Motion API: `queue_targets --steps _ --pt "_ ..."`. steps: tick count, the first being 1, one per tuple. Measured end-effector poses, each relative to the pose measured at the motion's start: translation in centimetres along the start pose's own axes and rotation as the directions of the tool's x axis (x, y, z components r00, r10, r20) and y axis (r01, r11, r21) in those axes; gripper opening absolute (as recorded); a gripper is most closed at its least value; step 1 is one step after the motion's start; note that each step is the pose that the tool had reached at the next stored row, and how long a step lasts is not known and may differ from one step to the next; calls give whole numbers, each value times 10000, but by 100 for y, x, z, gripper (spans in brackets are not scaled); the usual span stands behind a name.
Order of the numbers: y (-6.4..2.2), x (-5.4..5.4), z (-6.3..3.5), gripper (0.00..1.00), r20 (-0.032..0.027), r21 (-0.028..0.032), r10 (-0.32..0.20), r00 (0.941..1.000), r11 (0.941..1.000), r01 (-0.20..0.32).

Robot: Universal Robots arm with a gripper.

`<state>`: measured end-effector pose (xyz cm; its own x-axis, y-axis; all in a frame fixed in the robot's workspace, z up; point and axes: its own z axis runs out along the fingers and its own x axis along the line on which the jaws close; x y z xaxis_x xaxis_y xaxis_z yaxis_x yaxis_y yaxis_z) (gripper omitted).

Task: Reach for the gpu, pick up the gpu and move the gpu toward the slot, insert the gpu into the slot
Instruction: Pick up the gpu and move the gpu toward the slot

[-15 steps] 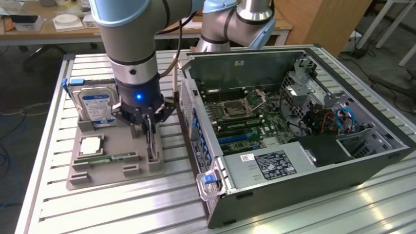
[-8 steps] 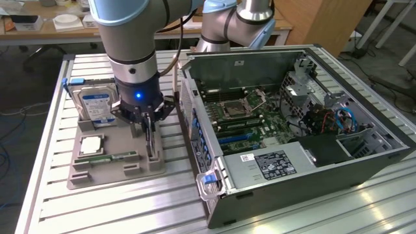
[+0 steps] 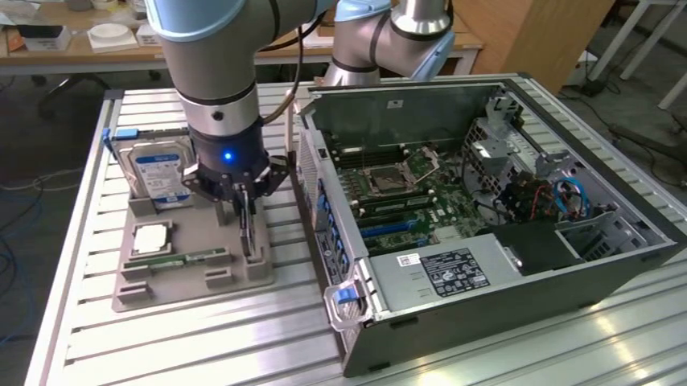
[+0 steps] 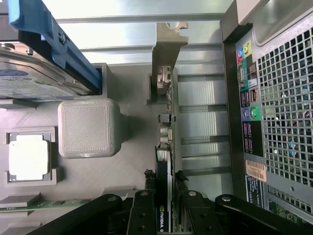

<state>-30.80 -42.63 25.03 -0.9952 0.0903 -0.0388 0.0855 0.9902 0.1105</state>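
Observation:
The gpu (image 3: pixel 251 233) stands on edge in a grey holder (image 3: pixel 193 281) on the exterior view's left, next to the open computer case. In the wrist view the gpu (image 4: pixel 165 132) shows edge-on, its silver bracket at the far end. My gripper (image 3: pixel 244 211) is lowered over the card's top edge. Its black fingers (image 4: pixel 149 186) press in from both sides, so my gripper (image 4: pixel 165 183) is shut on the gpu, which still sits in the holder. The slot (image 3: pixel 388 227) is one of the blue and dark strips on the green motherboard inside the case.
The holder also carries a blue-labelled hard drive (image 3: pixel 159 173), a silver processor (image 3: pixel 150 239) and a green memory stick (image 3: pixel 177 261). The open case (image 3: pixel 516 265) lies on the slatted metal table (image 3: pixel 215 346). Its rear panel (image 4: pixel 283 122) stands close beside the card.

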Motion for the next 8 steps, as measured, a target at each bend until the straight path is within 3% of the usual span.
queue_targets --steps 8 --pt "-8 13 30 26 0 -19 1 10000 10000 -1"
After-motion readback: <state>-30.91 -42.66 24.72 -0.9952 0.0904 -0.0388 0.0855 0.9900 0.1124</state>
